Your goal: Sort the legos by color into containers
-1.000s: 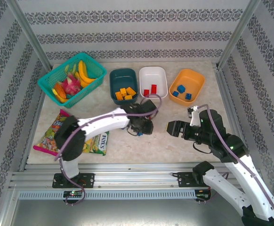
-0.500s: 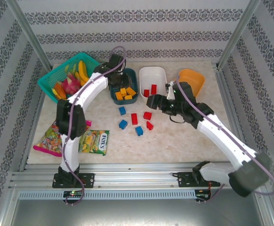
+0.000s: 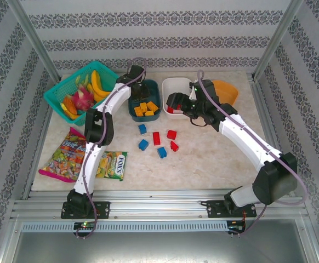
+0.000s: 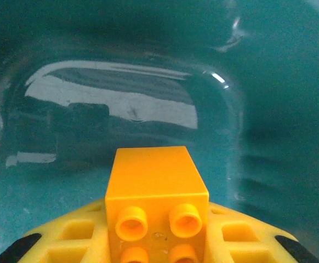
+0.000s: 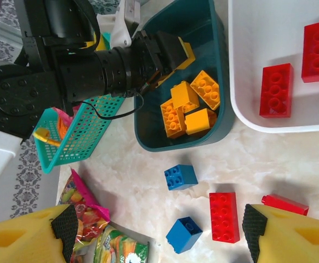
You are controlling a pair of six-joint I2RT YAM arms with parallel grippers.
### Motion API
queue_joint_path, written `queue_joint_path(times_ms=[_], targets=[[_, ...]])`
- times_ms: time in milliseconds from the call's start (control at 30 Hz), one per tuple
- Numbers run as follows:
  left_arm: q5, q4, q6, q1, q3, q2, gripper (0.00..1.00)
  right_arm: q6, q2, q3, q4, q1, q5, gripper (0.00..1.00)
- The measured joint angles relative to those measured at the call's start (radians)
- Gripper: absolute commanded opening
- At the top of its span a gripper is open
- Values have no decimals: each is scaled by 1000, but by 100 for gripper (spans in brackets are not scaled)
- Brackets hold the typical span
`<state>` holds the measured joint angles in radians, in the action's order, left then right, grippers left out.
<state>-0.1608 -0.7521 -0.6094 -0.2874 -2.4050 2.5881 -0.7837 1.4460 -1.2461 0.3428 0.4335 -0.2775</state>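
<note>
Six legos (image 3: 156,138) lie loose on the table (image 3: 203,159) (three blue, three red).

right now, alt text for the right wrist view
The left claw hangs over the dark teal tub of orange legos. Beside it the white tub holds two red legos; loose blue legos and loose red legos lie by the open right claw.

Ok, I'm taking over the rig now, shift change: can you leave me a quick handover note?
Left gripper: shut on an orange brick, over the teal tub.
Right gripper: open, empty, above the white tub edge.
Done: orange bricks in teal tub, two red bricks in white tub; orange tub contents hidden.
To do: three blue bricks and three red bricks loose on the table.
</note>
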Motion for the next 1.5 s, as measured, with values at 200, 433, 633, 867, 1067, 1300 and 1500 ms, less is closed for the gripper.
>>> queue_joint_path(times_ms=[200, 433, 633, 867, 1067, 1300, 1500], targets=[[-14, -1, -12, 0, -6, 10, 49, 0, 5, 0, 1, -6, 0, 81], [-27, -4, -25, 0, -8, 3, 60, 39, 37, -17, 51, -6, 16, 81], [-44, -21, -47, 0, 15, -106, 62, 145, 48, -56, 120, 29, 70, 79], [-43, 46, -98, 0, 476, -634, 64, 243, 111, -71, 166, 203, 121, 79], [-30, 139, -181, 0, 1038, -1105, 67, 293, 284, -192, 199, 314, 159, 80], [-34, 162, -281, 1, 1540, -1478, 73, 328, 519, -379, 254, 343, 228, 80], [-37, 154, -309, 1, 1668, -1752, 79, 346, 691, -513, 298, 343, 293, 80]])
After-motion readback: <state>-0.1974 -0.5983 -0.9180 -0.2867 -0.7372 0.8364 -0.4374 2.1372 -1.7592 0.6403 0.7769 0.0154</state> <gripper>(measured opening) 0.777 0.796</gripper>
